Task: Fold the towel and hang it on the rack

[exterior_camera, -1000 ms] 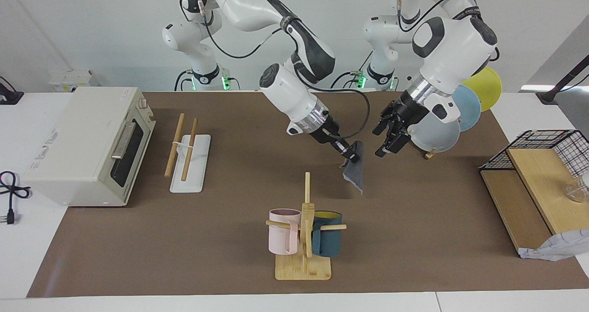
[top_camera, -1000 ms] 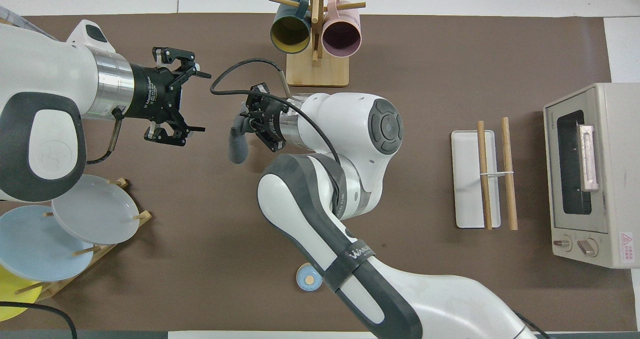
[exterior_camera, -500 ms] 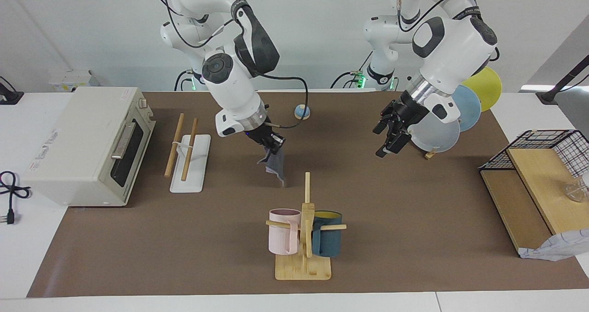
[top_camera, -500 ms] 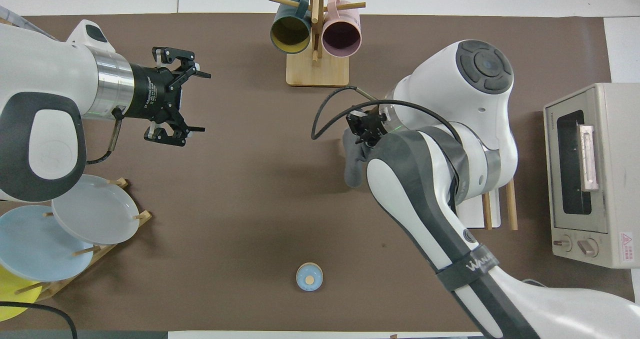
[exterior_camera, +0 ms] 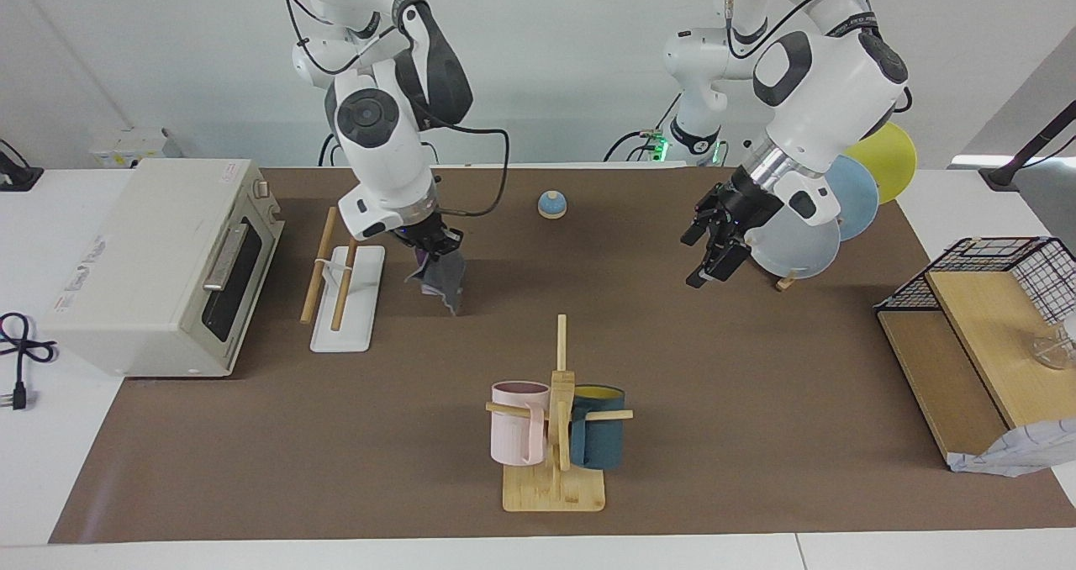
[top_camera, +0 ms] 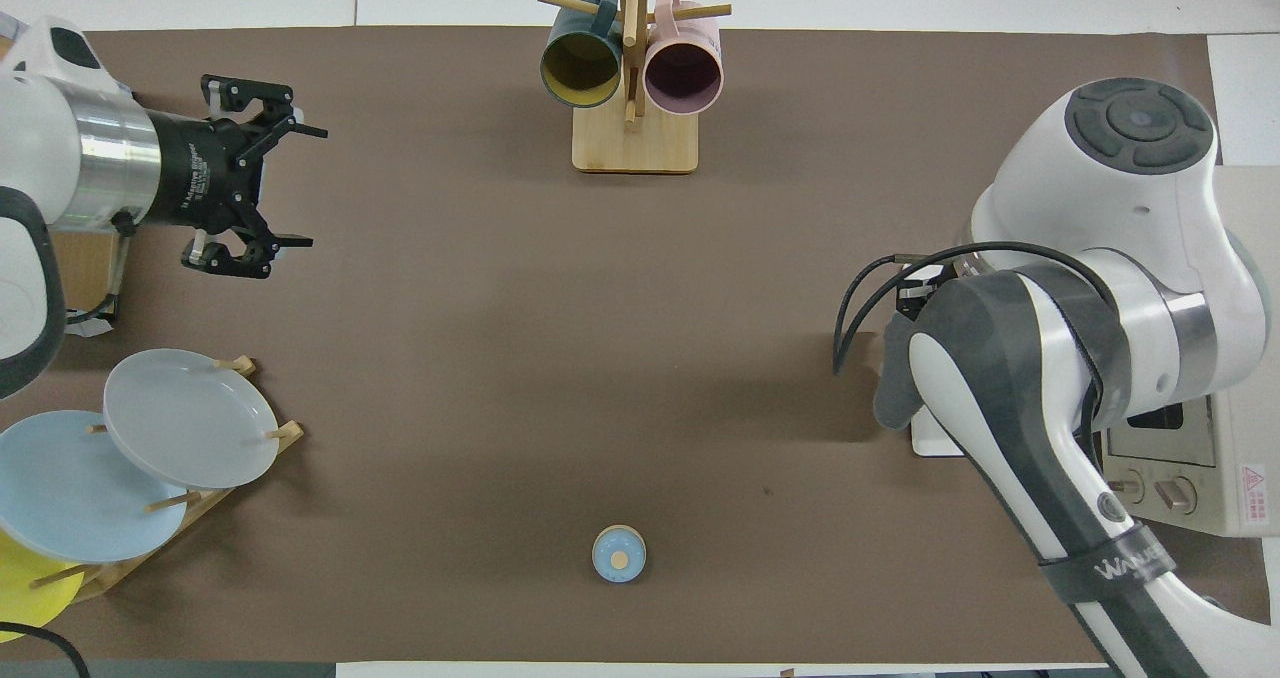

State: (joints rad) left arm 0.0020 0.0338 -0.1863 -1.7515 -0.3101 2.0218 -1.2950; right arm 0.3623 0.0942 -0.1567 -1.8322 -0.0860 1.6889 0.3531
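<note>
My right gripper point(exterior_camera: 438, 249) is shut on the top of the towel point(exterior_camera: 443, 280), which hangs folded from it, dark grey face out with a sliver of purple. The towel hangs just above the table, right beside the rack point(exterior_camera: 346, 291), on the side toward the left arm's end. The rack has a white base and two wooden rods. In the overhead view my right arm covers most of the rack, and the towel point(top_camera: 893, 390) shows at its edge. My left gripper point(exterior_camera: 704, 256) is open and empty in the air beside the plate stand; it also shows in the overhead view point(top_camera: 290, 190).
A toaster oven point(exterior_camera: 160, 263) stands beside the rack at the right arm's end. A mug tree point(exterior_camera: 555, 423) with two mugs stands farther from the robots, mid-table. A blue bell point(exterior_camera: 551, 205) sits near the robots. A plate stand point(exterior_camera: 828, 208) and a wire shelf point(exterior_camera: 992, 301) are at the left arm's end.
My right gripper has carried the hanging towel from mid-table across to beside the rack. My left gripper has drawn back a little toward the left arm's end, still open.
</note>
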